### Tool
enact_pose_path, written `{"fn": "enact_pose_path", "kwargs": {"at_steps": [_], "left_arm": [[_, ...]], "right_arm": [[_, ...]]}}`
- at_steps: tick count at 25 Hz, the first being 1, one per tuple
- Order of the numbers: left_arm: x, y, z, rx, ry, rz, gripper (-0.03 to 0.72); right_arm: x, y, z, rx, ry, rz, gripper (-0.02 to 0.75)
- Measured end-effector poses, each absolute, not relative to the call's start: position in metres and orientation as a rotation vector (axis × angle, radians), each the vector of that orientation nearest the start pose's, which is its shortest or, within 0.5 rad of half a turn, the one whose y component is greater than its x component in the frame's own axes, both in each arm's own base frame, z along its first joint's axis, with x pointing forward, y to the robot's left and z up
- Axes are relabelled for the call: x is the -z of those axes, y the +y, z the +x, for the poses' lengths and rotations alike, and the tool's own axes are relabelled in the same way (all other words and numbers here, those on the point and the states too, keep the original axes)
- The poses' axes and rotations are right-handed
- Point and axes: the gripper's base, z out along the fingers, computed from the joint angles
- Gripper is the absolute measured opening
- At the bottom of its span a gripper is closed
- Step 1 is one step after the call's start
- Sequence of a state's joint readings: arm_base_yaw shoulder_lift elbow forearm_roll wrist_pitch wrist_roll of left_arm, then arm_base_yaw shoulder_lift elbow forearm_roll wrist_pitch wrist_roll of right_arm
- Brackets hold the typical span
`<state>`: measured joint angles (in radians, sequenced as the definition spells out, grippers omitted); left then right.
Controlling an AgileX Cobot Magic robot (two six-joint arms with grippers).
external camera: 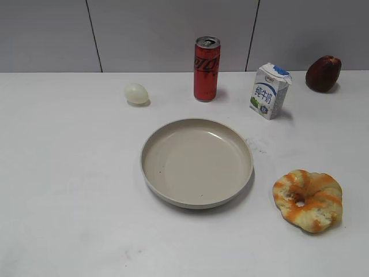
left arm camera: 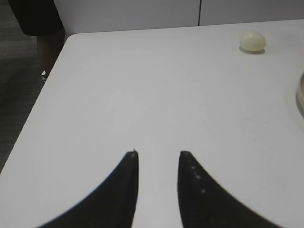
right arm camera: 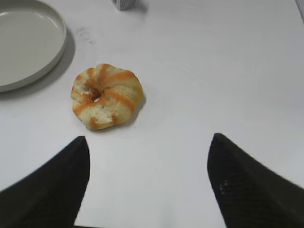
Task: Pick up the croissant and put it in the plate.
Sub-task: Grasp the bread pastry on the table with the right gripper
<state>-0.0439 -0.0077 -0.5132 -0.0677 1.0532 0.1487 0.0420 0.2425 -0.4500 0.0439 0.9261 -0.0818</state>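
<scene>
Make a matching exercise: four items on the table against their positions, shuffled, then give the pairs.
Things:
1. croissant
2. egg
3. soda can
4. dark red fruit

Places, in the exterior view:
A. far right corner, past the milk carton
B. right of the plate, near the front
C. straight behind the plate
D. behind the plate, to the left

Pairs: 1-B, 2-D, 3-C, 4-A

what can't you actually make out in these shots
- Both arms: out of frame in the exterior view.
- Plate: cut by the right edge in the left wrist view.
- Milk carton: cut by the top edge in the right wrist view.
- Carton print: too small in the exterior view.
</scene>
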Motion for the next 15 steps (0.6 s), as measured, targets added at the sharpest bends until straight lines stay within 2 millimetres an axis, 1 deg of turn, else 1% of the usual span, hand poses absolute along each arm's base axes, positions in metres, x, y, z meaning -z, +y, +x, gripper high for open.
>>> {"fn": "enact_pose_path", "kwargs": {"at_steps": [3, 7, 10, 12, 15], "left_arm": [[-0.282, -0.005, -0.008, 0.014, 2.004, 0.197, 0.228], [-0.282, -0.005, -0.008, 0.014, 2.004, 0.197, 0.228], [-0.282, -0.005, -0.008, 0.014, 2.004, 0.197, 0.228], [-0.282, -0.005, -0.008, 0.014, 2.004, 0.197, 0.228], [-0.282, -0.005, -0.008, 0.014, 2.004, 0.197, 0.228]], "right_arm": [[-0.27, 0.007, 0.066, -0.058, 2.3, -0.122, 0.58], [-0.27, 0.014, 0.104, -0.153, 2.442, -0.103, 0.585], [-0.265, 0.02, 0.134, -0.193, 2.536, -0.176, 0.617], [-0.259, 0.022, 0.155, -0.216, 2.608, -0.212, 0.641], [-0.247, 0.025, 0.185, -0.24, 2.699, -0.236, 0.651]]}}
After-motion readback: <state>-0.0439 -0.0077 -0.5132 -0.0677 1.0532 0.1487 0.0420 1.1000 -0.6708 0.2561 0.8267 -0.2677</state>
